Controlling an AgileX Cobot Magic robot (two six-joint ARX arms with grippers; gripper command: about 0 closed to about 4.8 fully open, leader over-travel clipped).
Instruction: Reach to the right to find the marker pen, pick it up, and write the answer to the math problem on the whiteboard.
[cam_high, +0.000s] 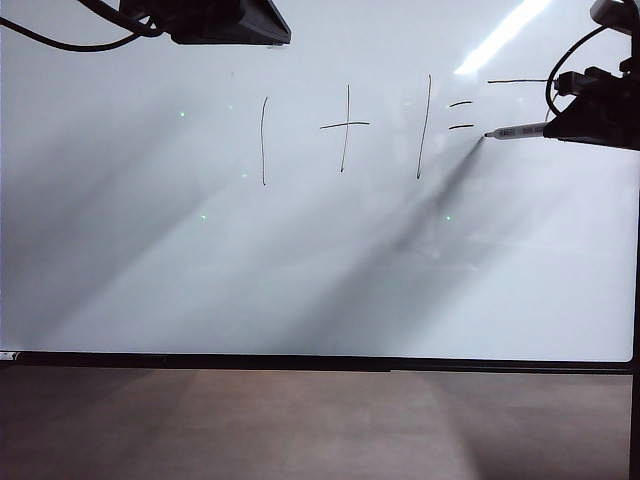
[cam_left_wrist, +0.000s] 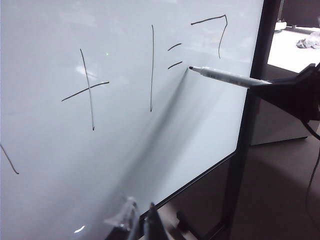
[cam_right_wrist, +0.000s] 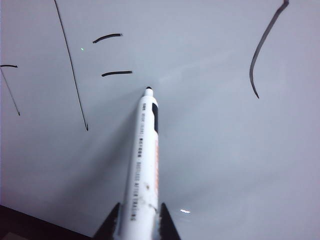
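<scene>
1. While it comes in from the right side of the board, the right gripper (cam_right_wrist: 136, 222) has its two dark fingers (cam_right_wrist: 111, 225) clamped on the back end of the marker pen (cam_right_wrist: 141, 165).
2. The pen sticks out from the fingers and points at the whiteboard (cam_high: 150, 270).
3. Its dark tip is at the board, just beside the lower line of the equals sign (cam_right_wrist: 117, 73); whether it touches the board is hard to tell.
4. The math problem (cam_high: 345, 128) is in thin black lines: a one, a plus, a one, then the equals sign.
5. Past the equals sign there is a drawn mark (cam_left_wrist: 215, 30) with a flat top line and a hook going down, up above the pen.
6. The left gripper (cam_left_wrist: 140, 222) is up near the top of the board, well apart from the pen. Its fingers are shut together, with nothing between them.
7. A black frame (cam_high: 300, 362) runs under the board.
</scene>
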